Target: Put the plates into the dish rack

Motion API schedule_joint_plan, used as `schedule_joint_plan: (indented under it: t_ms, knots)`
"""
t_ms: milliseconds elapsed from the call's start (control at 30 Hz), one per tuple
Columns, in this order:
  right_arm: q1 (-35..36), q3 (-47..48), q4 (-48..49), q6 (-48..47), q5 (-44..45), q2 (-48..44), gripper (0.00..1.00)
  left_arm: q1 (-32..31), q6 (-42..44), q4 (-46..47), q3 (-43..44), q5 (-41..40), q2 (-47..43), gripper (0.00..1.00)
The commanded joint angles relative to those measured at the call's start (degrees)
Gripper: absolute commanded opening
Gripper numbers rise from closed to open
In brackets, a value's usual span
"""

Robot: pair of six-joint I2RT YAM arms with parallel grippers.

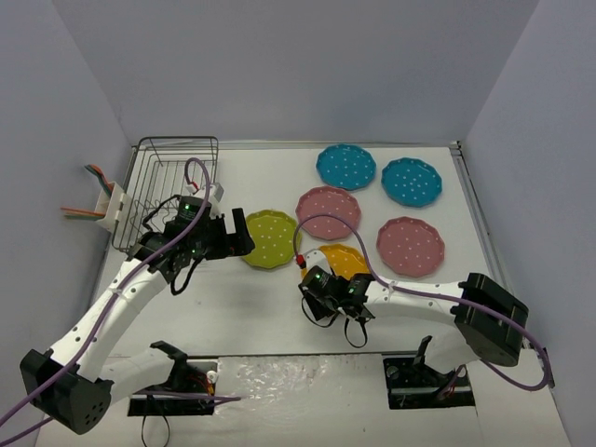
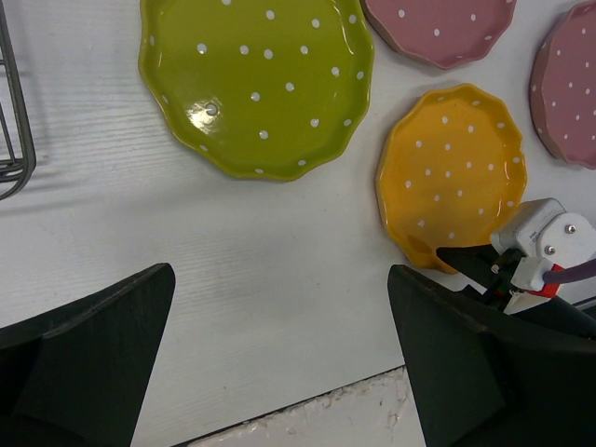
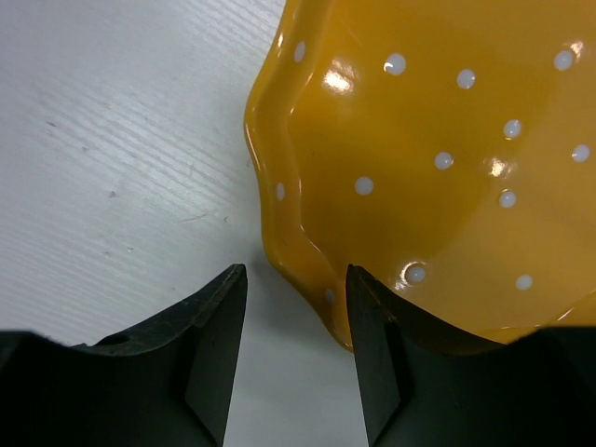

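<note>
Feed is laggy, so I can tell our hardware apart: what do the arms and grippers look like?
Left arm and right arm: white tubular links, black joint housings. A purple cable loops along each. Left gripper and right gripper carry broad black wedge-shaped fingers. A small green light shows near each wrist.

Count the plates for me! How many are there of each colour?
Teal plates: 2
Pink plates: 2
Yellow-green plate: 1
Orange plate: 1
Total: 6
</note>
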Motion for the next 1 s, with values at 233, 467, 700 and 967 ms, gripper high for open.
schedule_joint_plan:
  t_ms: [233,467,700,967]
  knots:
    - [1.5,2.2,-2.5,2.6,3.5,3.5,0.31,-1.5,-5.1,6.2,-4.3,1.5,-1.4,0.97]
    - [3.5,2.4,-3.5,5.1,4.7,4.1,0.17,-2.7,-6.8,8.1,-5.5,2.3,0.8,0.97]
    - [4.9,3.5,-3.6,4.1,6.5,4.2,0.0,-6.0,-10.7,12.8,-7.8,2.4,3.6,0.97]
    - [5.4,5.0,-2.4,3.0,9.9,-2.9,0.0,-9.1,-17.0,17.1,-7.6,2.5,9.3,0.97]
